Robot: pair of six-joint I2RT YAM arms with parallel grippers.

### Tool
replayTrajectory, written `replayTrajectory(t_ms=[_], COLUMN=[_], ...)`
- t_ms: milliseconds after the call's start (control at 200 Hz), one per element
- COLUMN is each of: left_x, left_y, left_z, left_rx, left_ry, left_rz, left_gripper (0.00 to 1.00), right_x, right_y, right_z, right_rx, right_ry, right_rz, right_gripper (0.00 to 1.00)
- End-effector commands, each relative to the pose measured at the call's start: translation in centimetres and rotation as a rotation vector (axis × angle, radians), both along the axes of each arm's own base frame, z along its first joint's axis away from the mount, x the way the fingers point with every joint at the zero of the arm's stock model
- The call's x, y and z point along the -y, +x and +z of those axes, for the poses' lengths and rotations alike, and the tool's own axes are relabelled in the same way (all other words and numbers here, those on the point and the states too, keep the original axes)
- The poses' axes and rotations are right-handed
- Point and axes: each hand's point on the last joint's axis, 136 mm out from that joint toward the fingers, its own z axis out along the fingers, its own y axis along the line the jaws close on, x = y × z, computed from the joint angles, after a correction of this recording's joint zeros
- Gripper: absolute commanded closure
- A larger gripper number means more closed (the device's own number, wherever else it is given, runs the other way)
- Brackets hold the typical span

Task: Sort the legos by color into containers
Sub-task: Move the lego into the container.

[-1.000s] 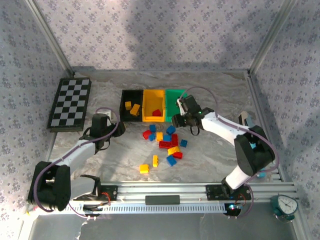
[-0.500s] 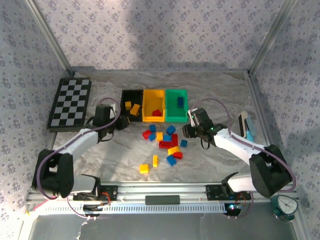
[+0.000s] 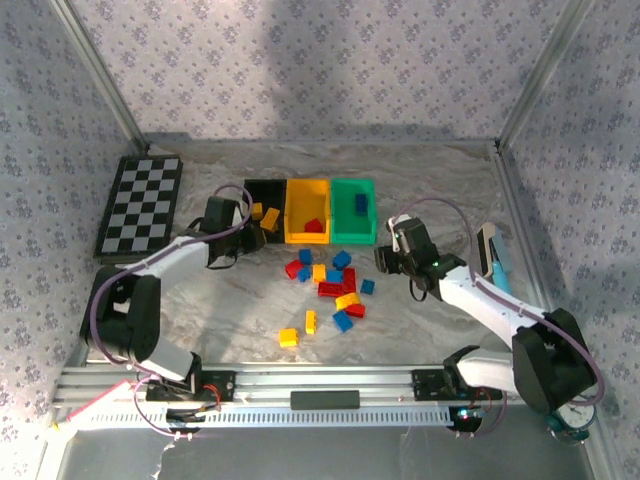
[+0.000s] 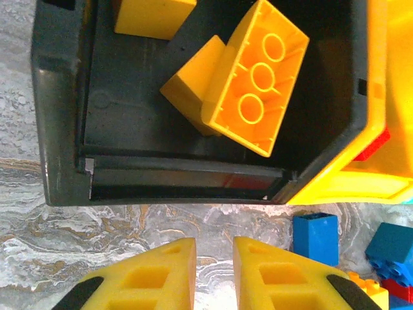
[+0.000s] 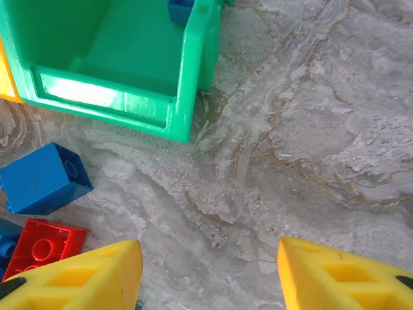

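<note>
Directly ahead of the nearly closed, empty left fingers, yellow bricks lie in the black bin; right fingers spread wide, empty.

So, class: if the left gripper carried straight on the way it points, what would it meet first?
Probably the near wall of the black bin, just ahead of the left gripper; depth unclear.

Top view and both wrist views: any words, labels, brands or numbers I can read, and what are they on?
No text can be read anywhere.
The black bin, yellow bin and green bin: no labels.
The bricks: plain, no print.
The checkerboard: squares only.
The gauge at the near right corner: mostly hidden, too small to read.
</note>
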Motion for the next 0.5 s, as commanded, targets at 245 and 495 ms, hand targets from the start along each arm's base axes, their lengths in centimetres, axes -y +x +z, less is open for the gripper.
replayTrajectory(t_ms=[245, 495], left_x=[0.9, 1.6], left_y=[2.7, 4.4], left_z=[0.6, 0.1], left_rx=[-0.008, -0.028], left_ry=[-0.012, -0.013], left_rz=[0.012, 0.005], left_gripper=[0.79, 0.79], right_x=[1.2, 1.6], right_y=[-0.4, -0.4], right_z=[0.5, 1.1], right_rx=[0.025, 0.044], right_ry=[-0.016, -0.021], right_rz=[-0.024, -0.033], right_gripper=[0.42, 0.42])
